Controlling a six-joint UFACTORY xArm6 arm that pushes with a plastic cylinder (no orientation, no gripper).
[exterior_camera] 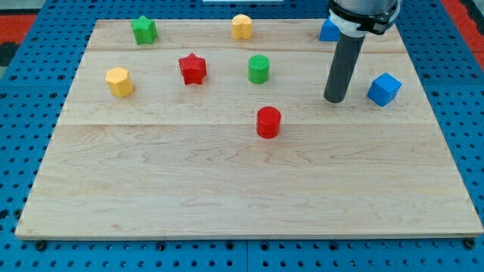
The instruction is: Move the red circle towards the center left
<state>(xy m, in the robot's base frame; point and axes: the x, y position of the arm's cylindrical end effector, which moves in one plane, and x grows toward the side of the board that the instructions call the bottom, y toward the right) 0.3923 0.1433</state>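
The red circle [268,122] is a short red cylinder standing near the middle of the wooden board [227,189]. My tip [335,99] is on the board to the view's right of the red circle and slightly higher in the view, with a clear gap between them. The rod rises from the tip toward the view's top right. The tip lies between the red circle and a blue cube [384,89].
A green circle [259,69] and a red star [193,69] stand above the red circle. A yellow hexagon [119,81] is at the left, a green star [144,30] and a yellow block [241,26] along the top. A blue block [328,31] is partly hidden behind the rod.
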